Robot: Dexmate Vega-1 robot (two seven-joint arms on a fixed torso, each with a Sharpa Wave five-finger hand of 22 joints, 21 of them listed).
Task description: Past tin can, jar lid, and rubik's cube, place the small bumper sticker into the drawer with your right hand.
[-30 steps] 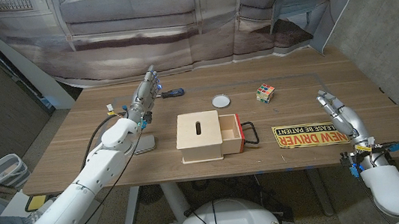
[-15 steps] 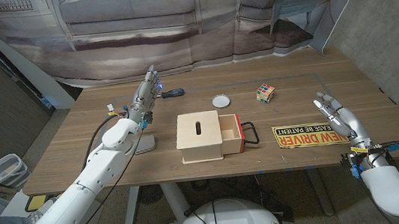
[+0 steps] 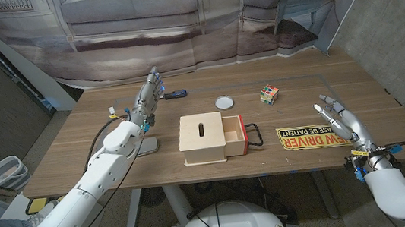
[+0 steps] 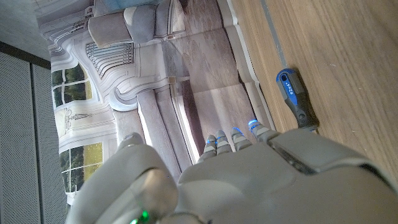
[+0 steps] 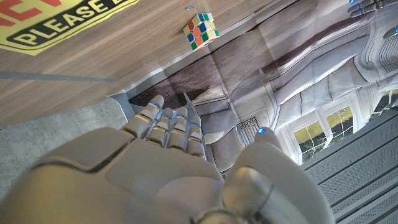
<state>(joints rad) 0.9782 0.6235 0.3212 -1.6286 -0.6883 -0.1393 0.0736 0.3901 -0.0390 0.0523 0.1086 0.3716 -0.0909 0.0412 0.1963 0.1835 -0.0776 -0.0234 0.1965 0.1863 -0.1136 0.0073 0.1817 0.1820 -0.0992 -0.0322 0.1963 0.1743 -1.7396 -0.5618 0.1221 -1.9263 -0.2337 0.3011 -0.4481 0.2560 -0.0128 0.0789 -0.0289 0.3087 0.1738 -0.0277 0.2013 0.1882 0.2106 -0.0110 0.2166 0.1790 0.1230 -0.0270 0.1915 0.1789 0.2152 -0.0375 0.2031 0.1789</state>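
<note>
The yellow bumper sticker point(image 3: 314, 136) lies flat near the table's front right; its edge shows in the right wrist view point(image 5: 62, 18). My right hand point(image 3: 341, 121) hovers at the sticker's right end, fingers spread and holding nothing point(image 5: 168, 162). Left of the sticker stands the wooden box point(image 3: 204, 137), its red drawer point(image 3: 233, 136) pulled open toward the sticker, black handle point(image 3: 253, 133) out. Behind them are the white jar lid point(image 3: 224, 102) and the rubik's cube point(image 3: 268, 94) point(image 5: 201, 30). My left hand point(image 3: 150, 91) is stretched out at the back left, fingers straight, holding nothing point(image 4: 249, 174).
A blue-handled screwdriver point(image 3: 176, 94) point(image 4: 296, 102) lies just right of my left hand's fingers. A flat grey object point(image 3: 145, 146) sits partly under my left forearm, beside the box. A small pale connector hangs on the wires at my left wrist.
My right hand has shifted slightly left, toward the sticker's right end, turning a little. The left arm and the objects have not moved.
</note>
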